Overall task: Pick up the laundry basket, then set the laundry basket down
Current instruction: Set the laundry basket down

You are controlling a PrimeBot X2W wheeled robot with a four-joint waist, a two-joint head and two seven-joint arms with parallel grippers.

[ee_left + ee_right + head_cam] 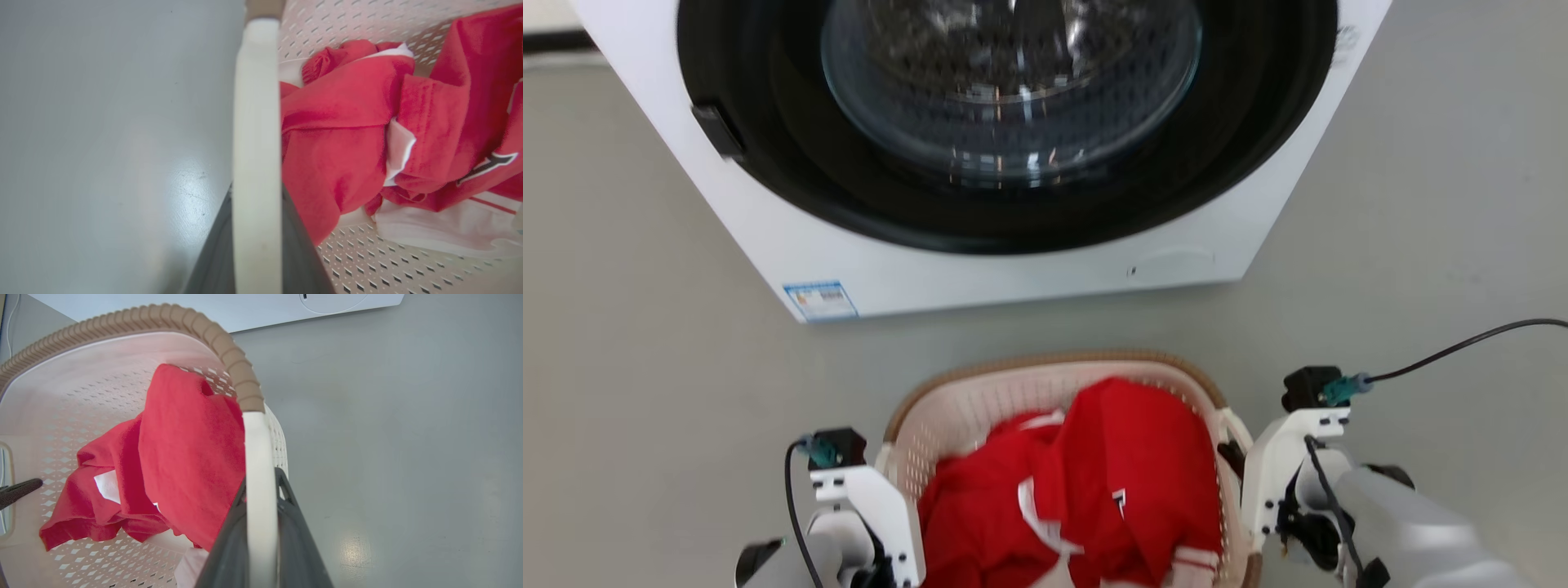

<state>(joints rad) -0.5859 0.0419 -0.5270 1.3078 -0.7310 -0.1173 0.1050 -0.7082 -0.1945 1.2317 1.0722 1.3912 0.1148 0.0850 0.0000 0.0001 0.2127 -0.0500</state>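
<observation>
Lower left in the head view, the left wrist (pixel 866 498) reaches forward, its dark fingers (pixel 304 257) and jaws clamped on a white handle (pixel 257 143) of the laundry basket (pixel 1013 365). Lower right, the right wrist (pixel 1290 457) mirrors it, jaws pinching the opposite handle (pixel 259 490).

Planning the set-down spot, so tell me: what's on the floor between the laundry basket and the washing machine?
Nothing. The head view shows bare grey floor between the laundry basket and the washing machine.

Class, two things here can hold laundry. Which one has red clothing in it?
The laundry basket, cream with a brown rim, holds the red clothing; the washing machine behind it shows no red.
</observation>
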